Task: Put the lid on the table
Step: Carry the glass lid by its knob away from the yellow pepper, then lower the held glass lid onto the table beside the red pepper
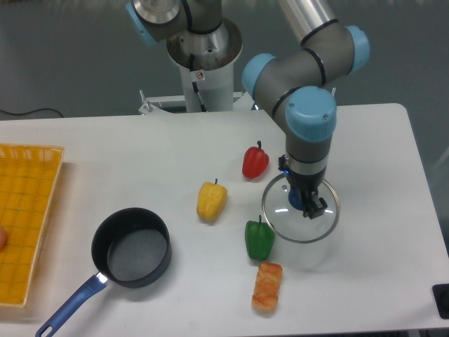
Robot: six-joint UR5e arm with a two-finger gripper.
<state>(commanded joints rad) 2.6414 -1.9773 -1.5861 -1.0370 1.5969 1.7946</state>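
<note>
Glass lid (300,210): round, clear, thin silver rim; held level by its blue centre knob, over the right-hand part of the table, just right of the green pepper. Its rim is clear of the tabletop.
Gripper (306,203): pointing straight down, fingers clamped on the lid's knob.
Arm: comes in from the top of the fixed camera's view, bends at a grey elbow with light-blue caps, and the last segment drops vertically onto the lid.
Table (126,151): white, rounded corners.
Red pepper (255,161): upright, near the lid's upper left.
Yellow pepper (211,200): left of the lid, well apart.
Green pepper (259,239): close to the lid's lower-left rim.
Orange food piece (266,286): below the green pepper.
Saucepan (131,247): dark, uncovered, blue handle pointing lower left.
Yellow basket (27,210): at the left edge.
</note>
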